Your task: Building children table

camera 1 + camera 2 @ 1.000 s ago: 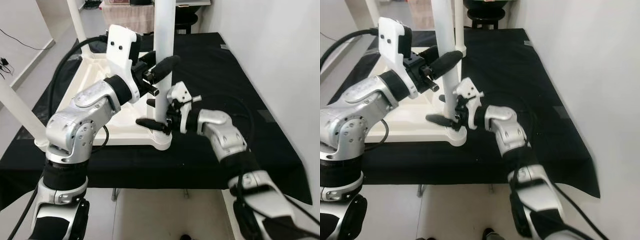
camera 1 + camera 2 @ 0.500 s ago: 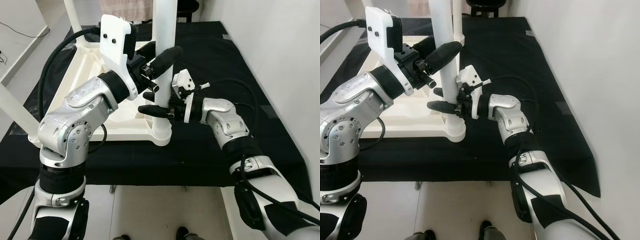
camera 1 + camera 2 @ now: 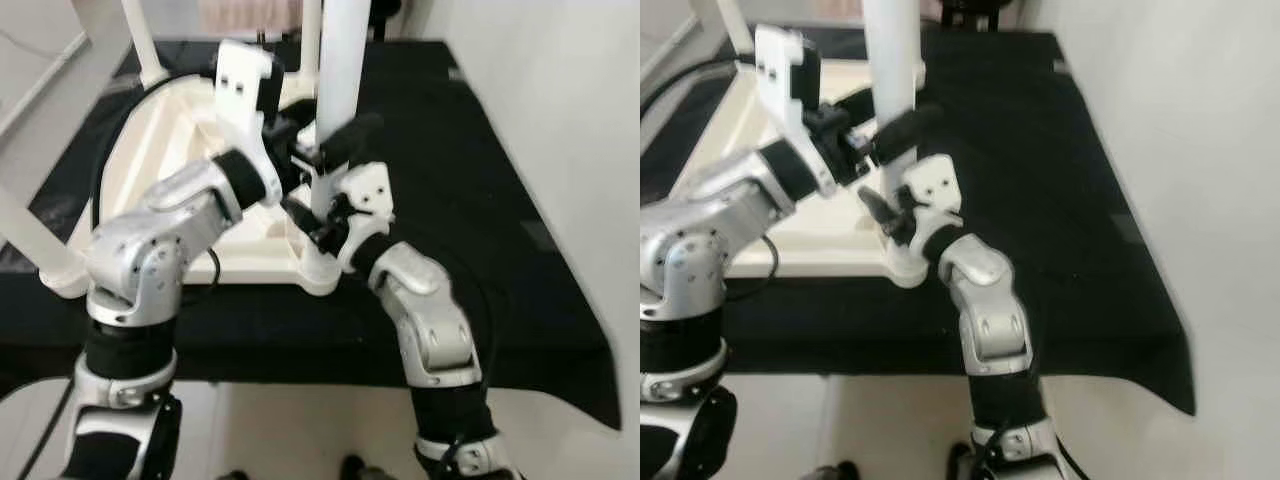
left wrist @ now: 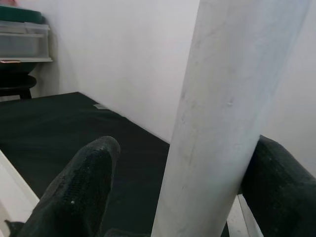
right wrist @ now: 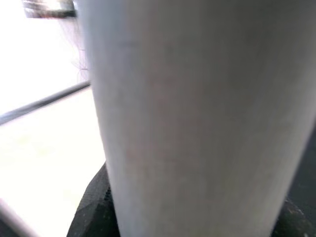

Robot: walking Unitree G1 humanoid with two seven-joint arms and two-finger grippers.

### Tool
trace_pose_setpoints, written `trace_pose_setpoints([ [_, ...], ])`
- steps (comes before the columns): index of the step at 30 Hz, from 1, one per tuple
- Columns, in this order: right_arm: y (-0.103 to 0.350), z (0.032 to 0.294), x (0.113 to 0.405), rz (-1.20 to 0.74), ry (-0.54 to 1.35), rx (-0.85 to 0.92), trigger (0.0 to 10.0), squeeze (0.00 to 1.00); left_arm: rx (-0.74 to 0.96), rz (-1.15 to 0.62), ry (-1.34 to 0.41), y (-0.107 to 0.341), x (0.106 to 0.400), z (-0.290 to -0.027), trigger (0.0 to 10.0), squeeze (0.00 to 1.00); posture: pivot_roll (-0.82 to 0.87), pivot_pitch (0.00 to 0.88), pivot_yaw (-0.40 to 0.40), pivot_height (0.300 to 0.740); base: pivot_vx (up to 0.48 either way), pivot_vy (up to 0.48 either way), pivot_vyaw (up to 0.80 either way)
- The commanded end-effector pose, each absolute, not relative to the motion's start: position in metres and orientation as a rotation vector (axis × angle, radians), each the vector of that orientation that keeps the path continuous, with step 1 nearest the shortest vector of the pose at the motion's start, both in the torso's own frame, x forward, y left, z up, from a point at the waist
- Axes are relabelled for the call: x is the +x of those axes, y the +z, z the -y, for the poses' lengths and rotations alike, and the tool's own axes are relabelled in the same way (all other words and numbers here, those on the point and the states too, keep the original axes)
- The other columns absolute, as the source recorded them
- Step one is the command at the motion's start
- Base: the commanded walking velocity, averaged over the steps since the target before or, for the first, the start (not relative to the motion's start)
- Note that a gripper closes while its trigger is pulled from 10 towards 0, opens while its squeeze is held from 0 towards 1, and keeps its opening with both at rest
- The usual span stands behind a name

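Left eye view: the white tabletop [image 3: 180, 150] lies upside down on a black cloth [image 3: 480, 200], so its corner sockets face up to take the legs. One white leg [image 3: 338, 90] stands upright in the near corner socket [image 3: 318, 272]. The left gripper [image 3: 318, 150] stands open around the leg partway up, one black finger on each side. This high position likely keeps the leg plumb. The right gripper [image 3: 318, 222] sits lower, just above the socket, with its fingers around the leg. This low hold probably serves to turn or press the leg home.

Right eye view: the same leg [image 3: 890, 70] rises between both grippers, left gripper [image 3: 880, 135] above, right gripper [image 3: 890, 215] beneath it. Another leg [image 3: 735, 25] already stands at a far corner.

Left wrist view: the leg [image 4: 222, 113] stands between the two fingers [image 4: 79, 192]. The far finger presses its side; the near one is close, but does not touch it.

Right wrist view: the leg [image 5: 197, 118] is pressed close to the camera, with a dark finger [image 5: 94, 207] at its edge. The grasp looks clenched on the leg.
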State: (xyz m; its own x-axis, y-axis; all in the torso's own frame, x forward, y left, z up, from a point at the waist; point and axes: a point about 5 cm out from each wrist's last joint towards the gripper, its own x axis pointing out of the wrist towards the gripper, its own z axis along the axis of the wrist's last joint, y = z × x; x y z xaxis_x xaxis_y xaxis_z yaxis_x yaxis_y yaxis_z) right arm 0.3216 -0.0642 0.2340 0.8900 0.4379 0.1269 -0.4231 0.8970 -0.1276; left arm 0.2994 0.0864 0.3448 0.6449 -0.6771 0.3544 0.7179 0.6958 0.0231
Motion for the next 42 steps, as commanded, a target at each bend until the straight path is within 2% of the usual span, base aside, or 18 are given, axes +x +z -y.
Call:
trace_pose_setpoints([
  [1, 0.165, 0.052, 0.319, -0.16, 0.435, -0.023, 0.0, 0.0, -0.119, 0.338, -0.735, 0.339, 0.307, -0.096, 10.0, 0.0, -0.01, 0.245, -0.016, 0.74, 0.0, 0.0, 0.0],
  [2, 0.169, 0.046, 0.321, -0.14, 0.483, -0.017, 0.0, 0.0, -0.117, 0.335, -0.742, 0.338, 0.307, -0.095, 10.0, 0.0, -0.01, 0.24, -0.016, 0.74, 0.0, 0.0, 0.0],
  [5, 0.175, 0.05, 0.329, -0.115, 0.48, -0.029, 0.0, 0.0, -0.112, 0.334, -0.747, 0.338, 0.307, -0.094, 10.0, 0.0, -0.02, 0.234, -0.02, 0.74, 0.0, 0.0, 0.0],
  [12, 0.182, 0.051, 0.323, -0.117, 0.498, -0.035, 0.0, 0.0, -0.108, 0.34, -0.744, 0.339, 0.305, -0.096, 10.0, 0.0, -0.01, 0.223, -0.023, 0.74, 0.0, 0.0, 0.0],
  [13, 0.184, 0.048, 0.319, -0.114, 0.517, -0.032, 10.0, 0.0, -0.104, 0.344, -0.745, 0.34, 0.305, -0.096, 0.9, 0.0, -0.01, 0.219, -0.022, 0.74, 0.0, 0.0, 0.0],
  [14, 0.186, 0.044, 0.314, -0.114, 0.514, -0.032, 10.0, 0.0, -0.103, 0.347, -0.749, 0.34, 0.305, -0.096, 0.0, 0.0, -0.01, 0.219, -0.02, 0.74, 0.0, 0.0, 0.0],
  [20, 0.191, 0.039, 0.308, -0.096, 0.527, -0.029, 10.0, 0.0, -0.094, 0.352, -0.77, 0.341, 0.305, -0.095, 0.0, 0.0, -0.02, 0.214, -0.016, 0.74, 0.0, 0.0, 0.0],
  [27, 0.199, 0.038, 0.309, -0.008, 0.65, -0.029, 10.0, 0.0, -0.068, 0.353, -0.776, 0.342, 0.306, -0.094, 0.0, 0.0, -0.01, 0.2, -0.014, 0.74, 0.0, 0.0, 0.0],
  [28, 0.202, 0.043, 0.313, 0.027, 0.698, -0.063, 10.0, 0.43, -0.065, 0.353, -0.777, 0.342, 0.306, -0.093, 0.0, 0.0, 0.0, 0.194, -0.014, 0.74, 0.0, 0.0, 0.0],
  [29, 0.204, 0.047, 0.316, 0.04, 0.823, -0.086, 10.0, 1.0, -0.062, 0.353, -0.78, 0.342, 0.305, -0.093, 0.0, 0.0, 0.0, 0.191, -0.014, 0.74, 0.0, 0.0, 0.0],
  [30, 0.209, 0.056, 0.321, 0.072, 0.905, -0.142, 10.0, 1.0, -0.059, 0.353, -0.785, 0.342, 0.304, -0.092, 0.0, 0.0, 0.0, 0.183, -0.016, 0.74, 0.0, 0.0, 0.0],
  [33, 0.209, 0.056, 0.321, 0.072, 0.905, -0.142, 10.0, 1.0, -0.059, 0.353, -0.785, 0.342, 0.304, -0.092, 0.0, 0.0, 0.0, 0.183, -0.016, 0.74, 0.0, 0.0, 0.0],
  [35, 0.22, 0.075, 0.337, 0.103, 1.048, -0.236, 10.0, 1.0, -0.055, 0.354, -0.795, 0.341, 0.303, -0.09, 0.0, 0.0, 0.01, 0.176, -0.017, 0.74, 0.0, 0.0, 0.0],
  [36, 0.22, 0.075, 0.337, 0.103, 1.048, -0.236, 10.0, 1.0, -0.055, 0.354, -0.795, 0.341, 0.303, -0.09, 0.0, 0.0, 0.01, 0.176, -0.017, 0.74, 0.0, 0.0, 0.0],
  [37, 0.229, 0.082, 0.348, 0.112, 1.1, -0.287, 10.0, 0.59, -0.053, 0.353, -0.801, 0.341, 0.302, -0.089, 0.0, 0.0, 0.02, 0.174, -0.018, 0.74, 0.0, 0.0, 0.0],
  [39, 0.229, 0.082, 0.348, 0.112, 1.1, -0.287, 10.0, 0.59, -0.053, 0.353, -0.801, 0.341, 0.302, -0.089, 0.0, 0.0, 0.02, 0.174, -0.018, 0.74, 0.0, 0.0, 0.0],
  [40, 0.238, 0.084, 0.359, 0.108, 1.19, -0.304, 10.0, 0.0, -0.054, 0.35, -0.809, 0.34, 0.3, -0.088, 0.0, 0.0, 0.03, 0.173, -0.019, 0.74, 0.0, 0.0, 0.0],
  [42, 0.24, 0.08, 0.362, 0.104, 1.227, -0.278, 10.0, 0.0, -0.054, 0.348, -0.813, 0.34, 0.299, -0.087, 0.0, 0.0, 0.04, 0.173, -0.017, 0.74, 0.0, 0.0, 0.0],
])
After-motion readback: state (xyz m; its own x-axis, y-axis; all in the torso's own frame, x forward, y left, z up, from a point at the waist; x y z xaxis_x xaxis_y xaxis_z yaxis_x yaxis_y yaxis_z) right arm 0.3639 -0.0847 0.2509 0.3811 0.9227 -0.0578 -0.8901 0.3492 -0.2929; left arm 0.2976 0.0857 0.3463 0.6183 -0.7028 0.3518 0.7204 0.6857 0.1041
